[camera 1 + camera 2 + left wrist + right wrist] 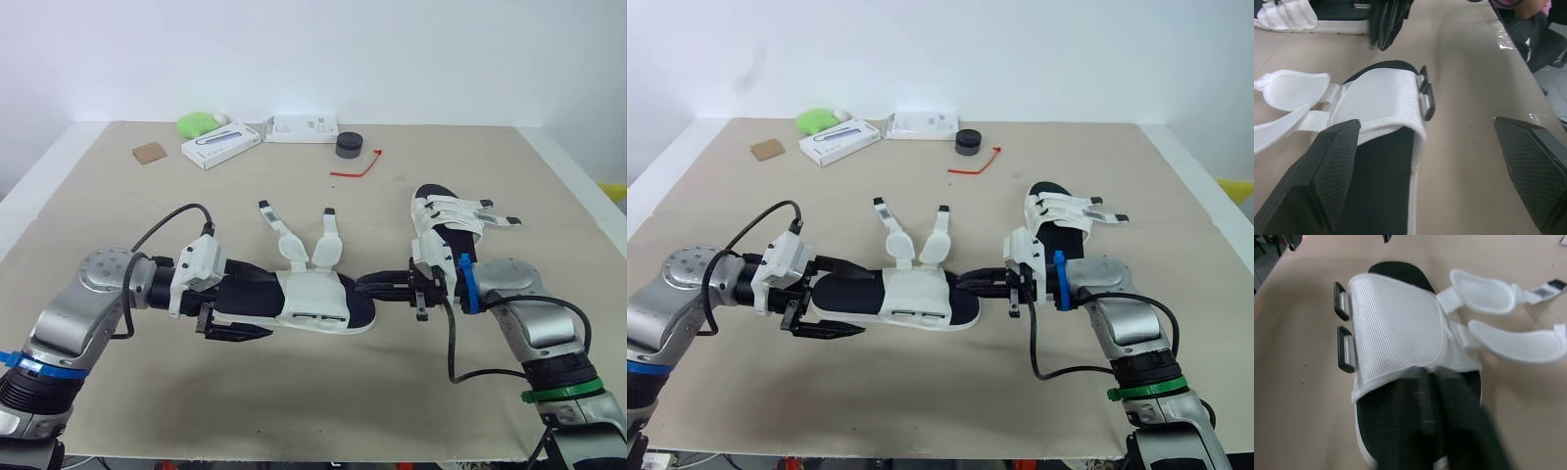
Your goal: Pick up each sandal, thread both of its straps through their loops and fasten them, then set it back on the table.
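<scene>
Nearest, the unfastened sandal [313, 299] sits mid-table, its loops [1344, 333] facing 6 o'clock and both straps [294, 245] splayed toward 12. At its 9 o'clock the left gripper [260, 302] straddles the heel, fingers apart. At 3 o'clock the right gripper [367, 287] is closing just above the toe. Lifting on a toe pinch alone could let the sandal swing or slip. The fastened sandal [446, 220] rests at 2 o'clock.
</scene>
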### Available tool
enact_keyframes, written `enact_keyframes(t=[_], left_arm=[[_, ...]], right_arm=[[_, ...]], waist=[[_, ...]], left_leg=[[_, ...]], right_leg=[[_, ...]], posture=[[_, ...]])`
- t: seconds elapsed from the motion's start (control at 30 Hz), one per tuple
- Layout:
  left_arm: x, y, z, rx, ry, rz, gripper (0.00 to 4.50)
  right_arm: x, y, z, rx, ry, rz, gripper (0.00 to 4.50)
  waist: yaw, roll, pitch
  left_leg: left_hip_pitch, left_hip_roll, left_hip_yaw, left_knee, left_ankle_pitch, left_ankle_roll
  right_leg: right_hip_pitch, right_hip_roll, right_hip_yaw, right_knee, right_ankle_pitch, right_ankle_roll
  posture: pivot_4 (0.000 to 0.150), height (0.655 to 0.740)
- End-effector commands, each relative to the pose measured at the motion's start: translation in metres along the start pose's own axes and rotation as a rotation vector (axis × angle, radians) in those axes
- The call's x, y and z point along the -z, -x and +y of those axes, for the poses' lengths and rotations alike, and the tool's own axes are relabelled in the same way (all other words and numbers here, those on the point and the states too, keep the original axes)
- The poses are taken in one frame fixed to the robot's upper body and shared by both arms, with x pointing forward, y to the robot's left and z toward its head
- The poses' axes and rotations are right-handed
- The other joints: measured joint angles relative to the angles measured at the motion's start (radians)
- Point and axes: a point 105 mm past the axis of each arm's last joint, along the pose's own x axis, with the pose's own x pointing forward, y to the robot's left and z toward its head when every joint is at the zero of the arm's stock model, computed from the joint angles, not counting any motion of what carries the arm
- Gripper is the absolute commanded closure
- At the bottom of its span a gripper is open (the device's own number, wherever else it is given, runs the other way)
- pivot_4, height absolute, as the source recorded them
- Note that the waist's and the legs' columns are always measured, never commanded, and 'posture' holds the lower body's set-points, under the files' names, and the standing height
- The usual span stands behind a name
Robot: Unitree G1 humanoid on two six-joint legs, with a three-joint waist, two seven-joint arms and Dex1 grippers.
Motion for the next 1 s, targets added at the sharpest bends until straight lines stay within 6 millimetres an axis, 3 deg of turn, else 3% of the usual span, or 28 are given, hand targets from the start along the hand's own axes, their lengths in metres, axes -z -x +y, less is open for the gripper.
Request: enact_keyframes(t=[0.03,0.67,0.83,1.0], left_arm=[[-0.007,0.002,0.004,-0.026,-0.046,-0.007,0.0],[-0.004,-0.009,0.004,-0.032,-0.041,-0.009,0.0],[-0.014,-0.011,0.024,-0.141,0.079,-0.109,0.0],[-0.016,-0.001,0.05,-0.264,0.242,-0.152,0.0]], right_arm=[[-0.002,-0.005,0.005,-0.007,0.035,0.021,4.47],[0.009,-0.022,0.005,-0.015,0.057,0.099,4.47],[0.016,-0.02,0.007,-0.032,0.11,0.136,4.47],[0.006,-0.025,0.008,-0.04,0.136,0.094,4.47]], waist=[[0.0,0.0,0.0],[0.0,0.0,0.0],[0.0,0.0,0.0],[0.0,0.0,0.0]], left_leg=[[0.0,0.0,0.0,0.0,0.0,0.0],[0.0,0.0,-0.001,0.0,0.0,0.0],[0.0,0.0,-0.001,0.0,0.0,0.0],[0.0,0.0,-0.001,0.001,0.0,0.0]], right_leg=[[0.0,0.0,0.0,0.0,0.0,0.0],[0.0,0.001,0.001,0.0,0.0,0.0],[0.0,0.0,0.001,0.0,0.0,0.0],[0.001,0.001,0.001,0.001,0.0,0.0]], posture=[[0.15,0.74],[0.15,0.74],[0.15,0.74],[0.15,0.74]])
